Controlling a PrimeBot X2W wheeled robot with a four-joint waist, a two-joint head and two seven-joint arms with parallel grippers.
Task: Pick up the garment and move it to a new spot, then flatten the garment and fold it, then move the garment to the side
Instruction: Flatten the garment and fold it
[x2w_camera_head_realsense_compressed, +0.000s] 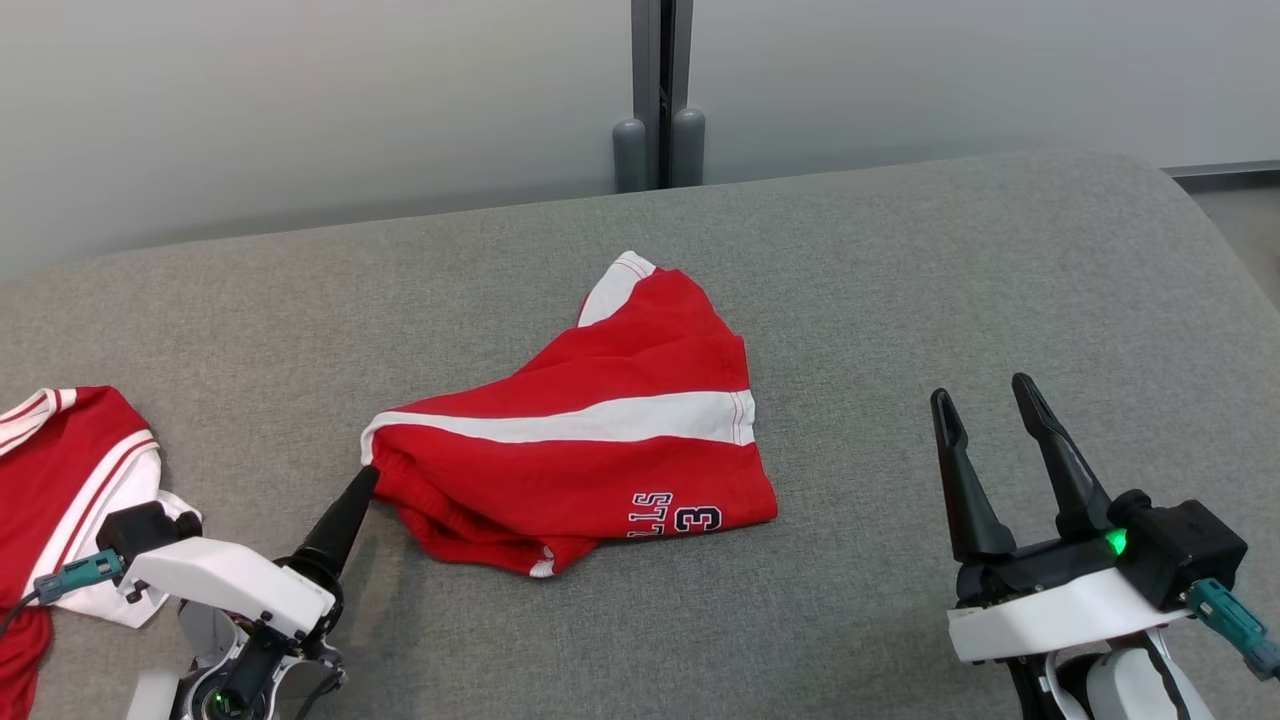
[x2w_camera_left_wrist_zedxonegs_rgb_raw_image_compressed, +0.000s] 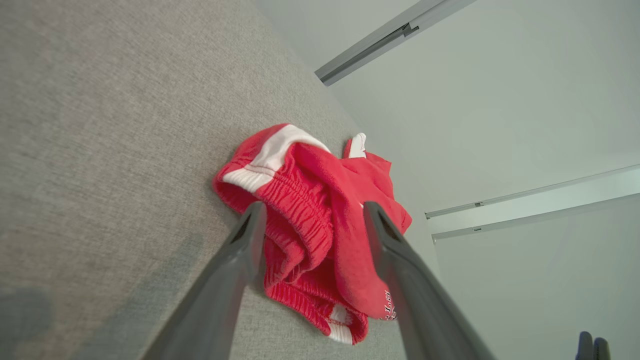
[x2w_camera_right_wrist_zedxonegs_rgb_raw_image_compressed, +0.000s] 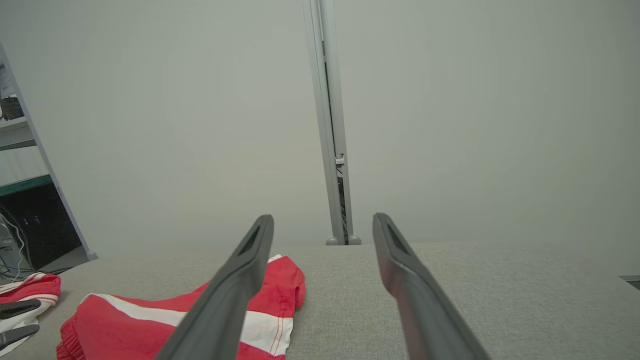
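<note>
The garment (x2w_camera_head_realsense_compressed: 600, 460) is a pair of red shorts with a white stripe and dark lettering, lying crumpled in the middle of the grey padded surface (x2w_camera_head_realsense_compressed: 900, 300). My left gripper (x2w_camera_head_realsense_compressed: 365, 480) is at its left edge, open. In the left wrist view the left gripper (x2w_camera_left_wrist_zedxonegs_rgb_raw_image_compressed: 315, 207) straddles the elastic waistband of the garment (x2w_camera_left_wrist_zedxonegs_rgb_raw_image_compressed: 305, 245), one finger on each side. My right gripper (x2w_camera_head_realsense_compressed: 981, 390) hovers open to the right of the shorts, well apart from them. The right wrist view has the right gripper (x2w_camera_right_wrist_zedxonegs_rgb_raw_image_compressed: 323, 219) with nothing between its fingers and the shorts (x2w_camera_right_wrist_zedxonegs_rgb_raw_image_compressed: 125, 325) at lower left.
A second red and white garment (x2w_camera_head_realsense_compressed: 60, 470) lies at the surface's left edge, beside my left arm. A pale wall with a grey post (x2w_camera_head_realsense_compressed: 660, 100) stands behind the far edge. The surface rounds off at the right corner.
</note>
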